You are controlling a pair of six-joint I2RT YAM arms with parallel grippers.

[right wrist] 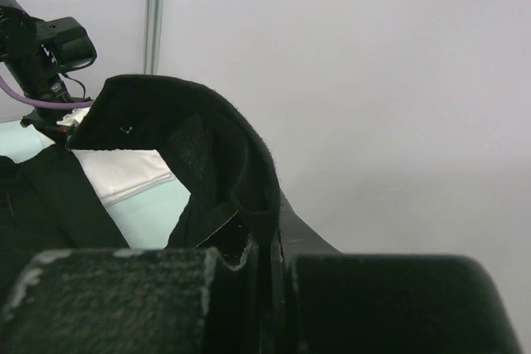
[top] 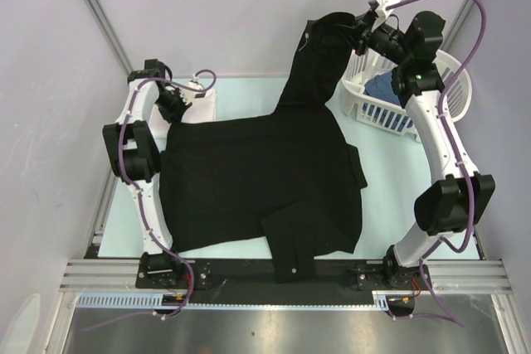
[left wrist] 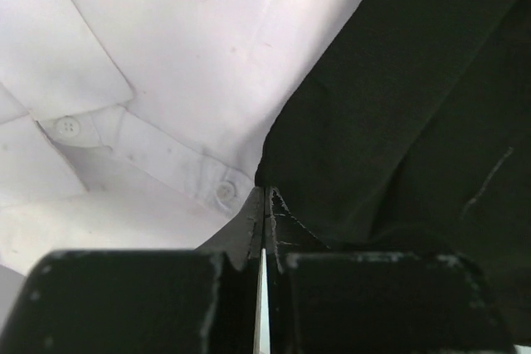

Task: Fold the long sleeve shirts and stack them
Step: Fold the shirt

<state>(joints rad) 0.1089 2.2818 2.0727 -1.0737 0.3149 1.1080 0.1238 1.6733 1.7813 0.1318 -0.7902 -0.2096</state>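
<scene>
The black long sleeve shirt [top: 265, 172] lies spread across the table, one sleeve lifted up at the back. My right gripper [top: 355, 29] is shut on that sleeve's end and holds it high above the table's far edge. In the right wrist view the black cloth [right wrist: 216, 138] drapes over the closed gripper [right wrist: 265, 242]. My left gripper [top: 177, 111] is shut on the shirt's far left corner. In the left wrist view the gripper [left wrist: 264, 205] pinches the black edge [left wrist: 415, 105]. The white shirt [top: 205, 105] lies folded beside it, its buttons showing [left wrist: 191, 39].
A white slatted basket [top: 358, 89] stands at the back right, under my right arm, with blue cloth [top: 386, 89] inside. The black shirt's other sleeve hangs over the table's near edge [top: 294, 267]. The white shirt also shows in the right wrist view [right wrist: 124, 172].
</scene>
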